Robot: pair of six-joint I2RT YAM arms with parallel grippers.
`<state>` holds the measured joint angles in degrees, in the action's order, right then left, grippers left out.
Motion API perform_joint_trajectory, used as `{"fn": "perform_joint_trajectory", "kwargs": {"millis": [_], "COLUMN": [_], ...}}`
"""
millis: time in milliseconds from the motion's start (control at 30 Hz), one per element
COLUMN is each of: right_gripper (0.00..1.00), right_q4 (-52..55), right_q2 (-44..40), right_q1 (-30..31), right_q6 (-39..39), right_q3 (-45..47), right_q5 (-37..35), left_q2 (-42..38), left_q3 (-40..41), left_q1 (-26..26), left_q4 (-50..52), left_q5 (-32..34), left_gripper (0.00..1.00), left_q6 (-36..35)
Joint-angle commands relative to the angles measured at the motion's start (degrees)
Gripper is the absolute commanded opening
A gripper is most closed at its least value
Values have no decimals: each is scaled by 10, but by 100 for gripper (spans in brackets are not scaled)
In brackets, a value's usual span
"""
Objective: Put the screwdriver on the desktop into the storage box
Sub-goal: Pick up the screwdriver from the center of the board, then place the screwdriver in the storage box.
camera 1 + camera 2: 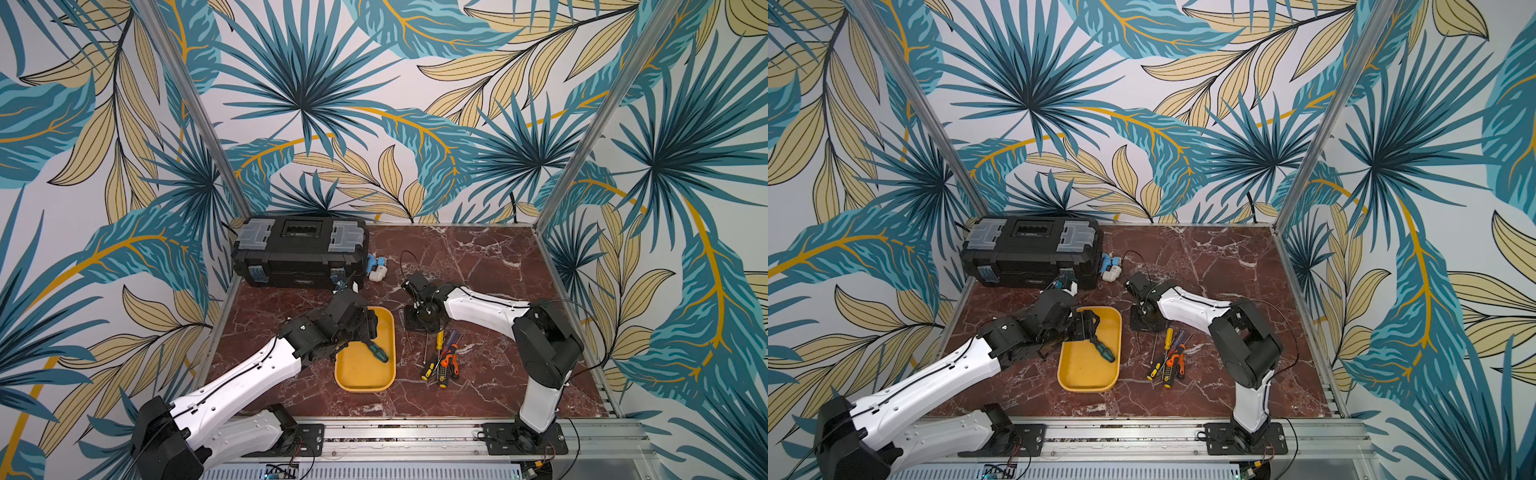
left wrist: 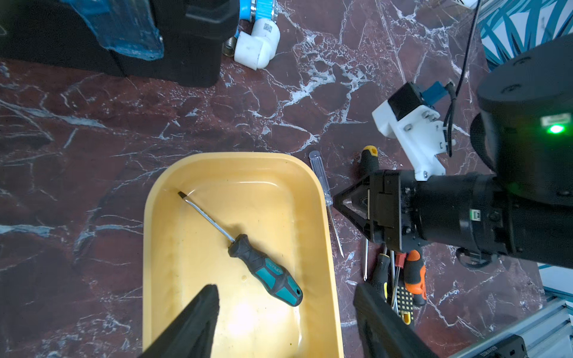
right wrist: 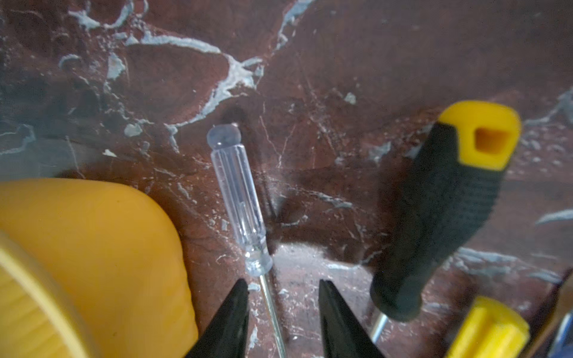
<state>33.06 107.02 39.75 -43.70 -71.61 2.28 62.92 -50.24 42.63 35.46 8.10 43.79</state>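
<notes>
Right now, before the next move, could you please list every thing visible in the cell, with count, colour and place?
desktop: one, dark red-brown marble pattern, under everything
storage box: one, yellow-orange, mid-desktop
teal-handled screwdriver: one, teal and black, lying inside the storage box
clear-handled screwdriver: one, transparent handle, on the desktop beside the storage box
screwdriver pile: several, overlapping so count unclear; yellow, black, orange, blue handles; on the desktop
toolbox: one, black with grey clasps, far corner
pipe fittings: count unclear, white and blue, beside the toolbox
left end effector: one, black, open, above the storage box
right end effector: one, black, open, jaws either side of the clear-handled screwdriver's shaft
</notes>
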Motion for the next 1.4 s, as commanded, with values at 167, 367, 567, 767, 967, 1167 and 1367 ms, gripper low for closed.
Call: {"fn": "perform_joint_trajectory", "kwargs": {"millis": [167, 367, 567, 767, 967, 1167, 1367], "right_gripper": [31, 18, 0, 0, 0, 0, 0], "right_q4": [2, 6, 32, 27, -58, -236, -418], "right_q2": [30, 29, 24, -51, -182, -270, -323], "right_q1": [27, 39, 41, 39, 17, -30, -30], "right_q6": [-9, -32, -26, 4, 16, 1, -59], "right_q3": [6, 36, 43, 44, 86, 164, 223], "right_q5": [0, -24, -66, -97, -58, 97, 231], "left_q2": [-37, -51, -57, -74, -46, 10, 47], "left_q3": [23, 58, 84, 100, 104, 95, 49], "left_q1": [-13, -52, -61, -66, -82, -84, -79], "left_q4": [-52, -144, -218, -286, -423, -572, -563], "left_q5": [7, -54, -87, -113, -207, -285, -341], "left_gripper": [71, 67, 67, 69, 68, 68, 68], "left_q6": [44, 91, 118, 138, 137, 181, 181]}}
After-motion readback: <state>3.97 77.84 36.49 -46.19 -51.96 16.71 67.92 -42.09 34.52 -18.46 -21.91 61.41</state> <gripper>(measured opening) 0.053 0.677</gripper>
